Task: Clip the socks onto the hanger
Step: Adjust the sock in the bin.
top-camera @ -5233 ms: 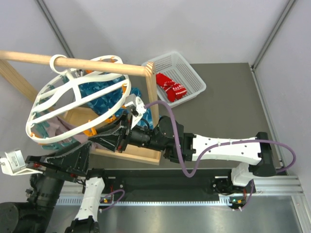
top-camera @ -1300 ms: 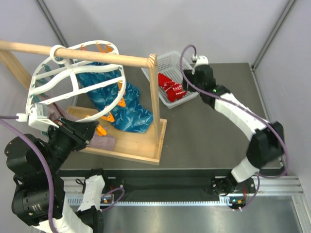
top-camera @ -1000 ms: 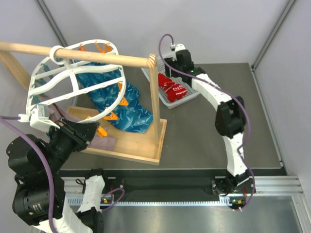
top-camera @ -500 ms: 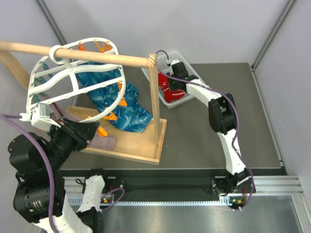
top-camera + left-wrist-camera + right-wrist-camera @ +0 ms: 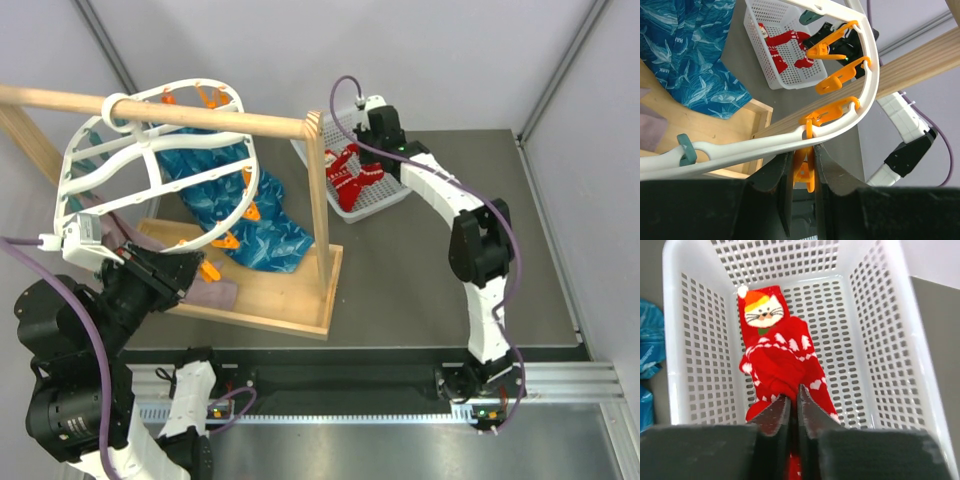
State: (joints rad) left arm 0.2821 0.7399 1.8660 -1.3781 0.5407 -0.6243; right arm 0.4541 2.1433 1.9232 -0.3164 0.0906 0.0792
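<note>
From above, we see one hanger [image 5: 68, 172] hooked on the wooden rail [image 5: 200, 118] at far left. Its rim dips near-left to the left gripper [image 5: 192, 270]. One blue cloth [image 5: 255, 235] hangs under it. One basket [image 5: 388, 196] sits far, just right of the rail's post. The right gripper [image 5: 358, 166] is down in it on the socks [image 5: 345, 185]. Right of the basket the table [image 5: 400, 290] runs broad to its right edge.

At the left wrist, the jaws are pressed tight on one orange clip [image 5: 804, 175] under the hanger's rim. We count four orange clips in all along that curve, and the rail crosses close behind them.

At the right wrist, the jaws are pinched nearly together on the near end of the red socks. Basket walls stand left, right and far, with bare mesh floor on either side of the bundle. We see one cat face but cannot tell how many socks are bunched there.
</note>
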